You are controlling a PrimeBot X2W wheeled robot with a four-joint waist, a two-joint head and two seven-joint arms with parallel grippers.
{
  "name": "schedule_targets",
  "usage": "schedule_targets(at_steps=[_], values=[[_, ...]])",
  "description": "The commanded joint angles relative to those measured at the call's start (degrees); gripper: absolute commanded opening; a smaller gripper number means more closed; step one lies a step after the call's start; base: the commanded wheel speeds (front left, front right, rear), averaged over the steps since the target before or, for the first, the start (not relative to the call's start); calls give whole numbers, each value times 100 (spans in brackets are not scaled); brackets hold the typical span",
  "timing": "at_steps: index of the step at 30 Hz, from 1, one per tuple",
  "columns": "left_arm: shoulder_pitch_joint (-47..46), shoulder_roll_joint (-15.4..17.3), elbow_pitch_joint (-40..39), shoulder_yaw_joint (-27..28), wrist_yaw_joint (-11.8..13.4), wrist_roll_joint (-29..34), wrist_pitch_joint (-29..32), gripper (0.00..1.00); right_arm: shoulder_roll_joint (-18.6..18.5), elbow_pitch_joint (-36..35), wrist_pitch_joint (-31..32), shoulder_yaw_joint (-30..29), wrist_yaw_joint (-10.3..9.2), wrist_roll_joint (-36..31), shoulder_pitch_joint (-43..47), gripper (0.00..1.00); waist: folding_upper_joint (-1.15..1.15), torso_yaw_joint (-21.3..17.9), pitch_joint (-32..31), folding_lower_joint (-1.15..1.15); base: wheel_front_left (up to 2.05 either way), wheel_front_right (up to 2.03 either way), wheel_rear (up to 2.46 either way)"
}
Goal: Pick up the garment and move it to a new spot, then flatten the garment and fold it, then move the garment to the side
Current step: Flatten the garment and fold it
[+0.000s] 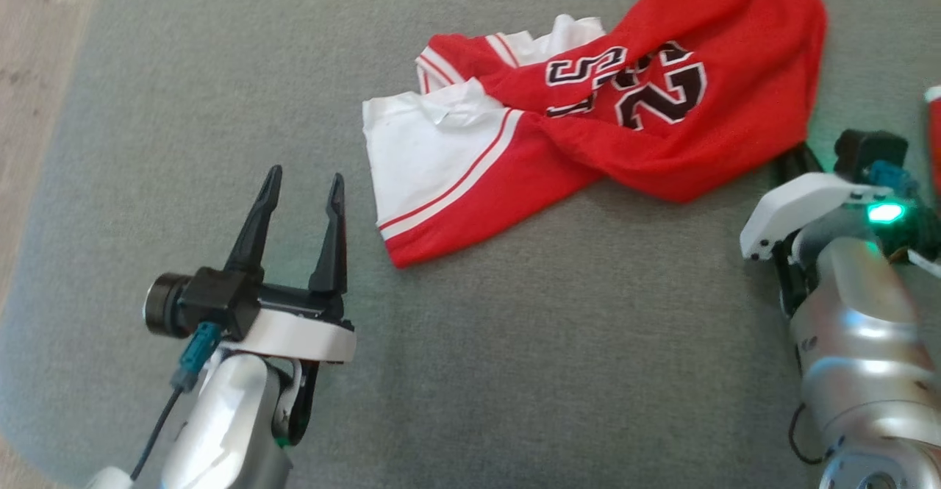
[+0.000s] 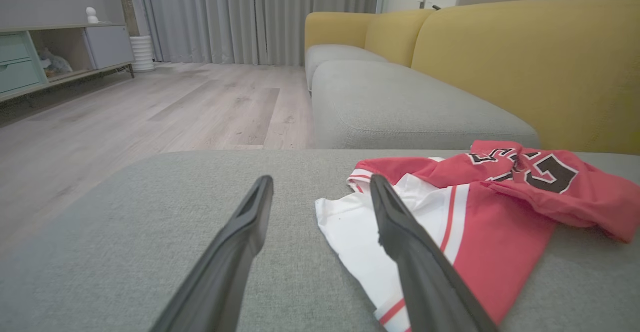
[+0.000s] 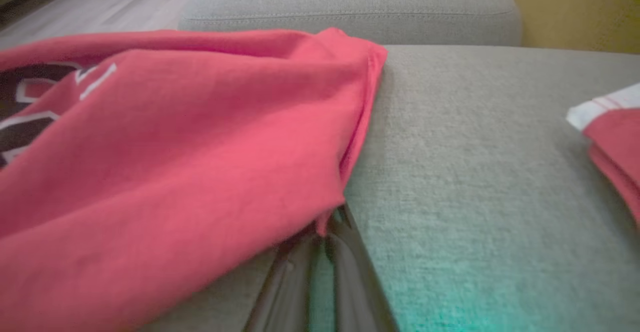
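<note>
Jersey (image 1: 662,106) on grey ottoman (image 1: 551,342); wood floor (image 2: 150,107) beyond

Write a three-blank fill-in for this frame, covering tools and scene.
The left tool stands ____, clear of the jersey. The right tool is ____ on the jersey's edge. The sofa back is ____.
Missing words: open; shut; yellow.

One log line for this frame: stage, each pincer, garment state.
stage: first pick-up | jersey: crumpled on grey cushion | left pincer: open, beside its white end | right pincer: shut on its red edge
</note>
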Motion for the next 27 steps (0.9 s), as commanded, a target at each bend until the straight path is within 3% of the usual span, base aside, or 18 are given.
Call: schedule_targets(at_steps=[1,14,25,26,27], values=[[-122,59,-132,236,-16,62,-29,100,29,-16,-66,109,-11,54,23,0,0,-102,-103,0,0,0,0],[249,-99,-53,423,-68,201,-29,100,29,-10,-341,512,-11,221,445,0,0,-799,-920,0,0,0,0],[518,-250,-35,409,-49,243,-29,100,26,-1066,580,639,-11,-400,1055,0,0,-902,-1452,0,0,0,0],[541,-261,-34,406,-46,244,-29,100,9,-1210,706,669,-11,-437,1125,8,0,-899,-1499,0,0,0,0],[564,-271,-30,401,-44,244,-29,100,-13,-1381,817,705,-11,-484,1194,41,0,-896,-1541,0,0,0,0]])
